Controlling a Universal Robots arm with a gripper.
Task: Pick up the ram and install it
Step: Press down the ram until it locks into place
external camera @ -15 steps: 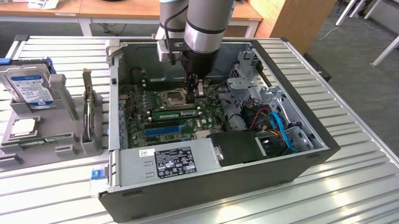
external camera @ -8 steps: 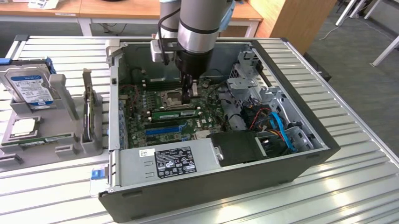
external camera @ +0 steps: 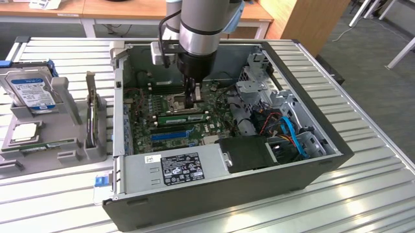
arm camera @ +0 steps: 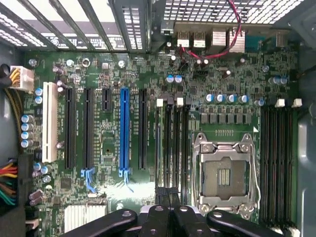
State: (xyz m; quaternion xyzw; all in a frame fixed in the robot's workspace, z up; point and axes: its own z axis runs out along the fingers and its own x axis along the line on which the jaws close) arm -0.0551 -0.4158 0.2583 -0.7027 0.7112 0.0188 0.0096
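1. Green ram (external camera: 183, 118): two sticks, one standing on edge in a board slot inside the case (external camera: 319, 92), beside the socket (arm camera: 224, 170), and one in the tray outside.
2. One gripper (external camera: 192, 103) hangs just above the stick in the slot; its jaws are closed together, and I cannot tell whether they touch it.
3. One blue slot (arm camera: 124, 131) lies nearby.
4. One hard drive (external camera: 31, 90) and one processor (external camera: 25, 132) sit outside on the table (external camera: 363, 194).

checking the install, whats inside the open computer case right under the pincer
The green motherboard, an empty processor socket, and a green ram stick standing in a slot. The arm hides the board directly behind it.
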